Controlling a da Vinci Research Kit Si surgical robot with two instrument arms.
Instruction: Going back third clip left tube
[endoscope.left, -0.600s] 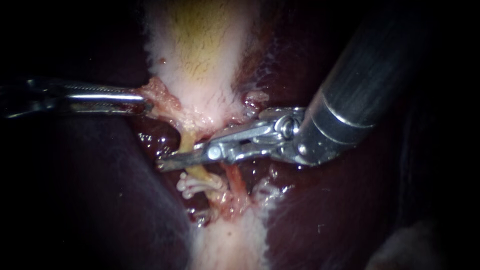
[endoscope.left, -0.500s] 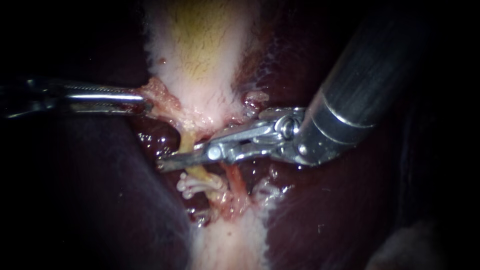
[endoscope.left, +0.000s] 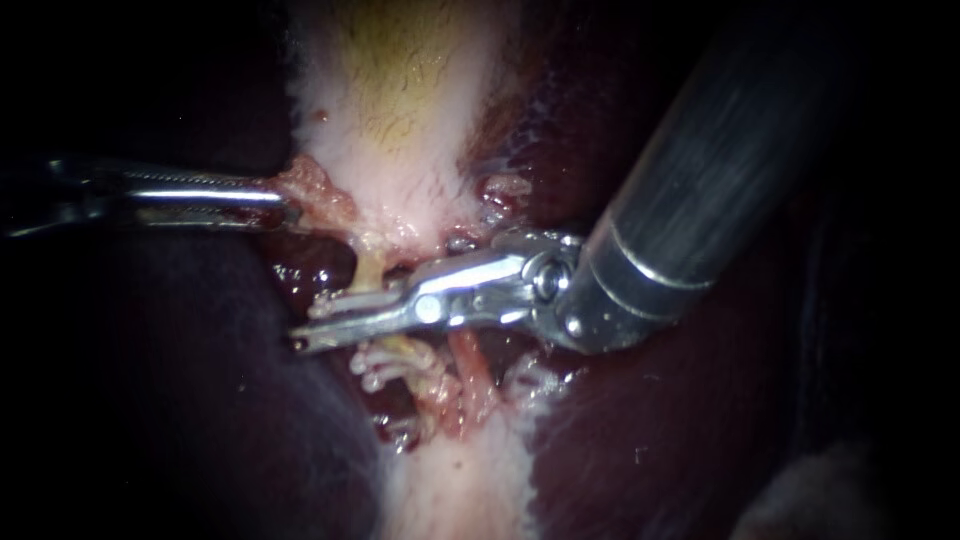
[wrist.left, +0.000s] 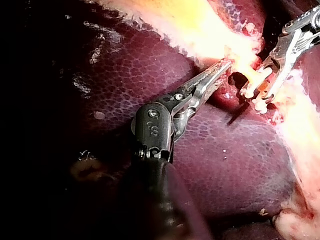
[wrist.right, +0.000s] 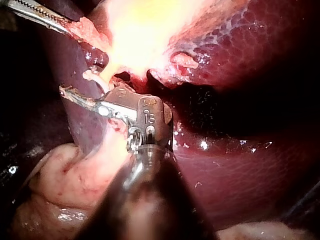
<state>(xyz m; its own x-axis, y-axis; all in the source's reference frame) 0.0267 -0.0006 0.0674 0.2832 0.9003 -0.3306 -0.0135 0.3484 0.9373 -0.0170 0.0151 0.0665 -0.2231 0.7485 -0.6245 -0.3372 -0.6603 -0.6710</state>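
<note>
My right instrument (endoscope.left: 305, 330) comes in from the upper right. Its slim jaws lie across the yellowish left tube (endoscope.left: 370, 268) with a narrow gap between them, gripping nothing. A white clip (endoscope.left: 340, 302) sits on that tube right along the upper jaw. Two more white clips (endoscope.left: 385, 365) sit lower on the same tube. The reddish right tube (endoscope.left: 468, 375) runs beside them. My left instrument (endoscope.left: 285, 205) is shut on the ragged pink edge of the pale gallbladder (endoscope.left: 400, 130). The left wrist view shows its jaws (wrist.left: 222, 67) on that edge, with my right instrument (wrist.left: 267, 82) beyond.
Dark red liver (endoscope.left: 640, 420) lies on both sides of the tubes. A pale band of tissue (endoscope.left: 460, 480) runs down below the clips. My right instrument's thick shaft (endoscope.left: 680, 200) covers the upper right. The right wrist view shows pink tissue (wrist.right: 75, 180) beside that shaft.
My right instrument has shifted left and a little down along the tubes. A white clip now shows on the left tube above its jaws. My left instrument holds still.
</note>
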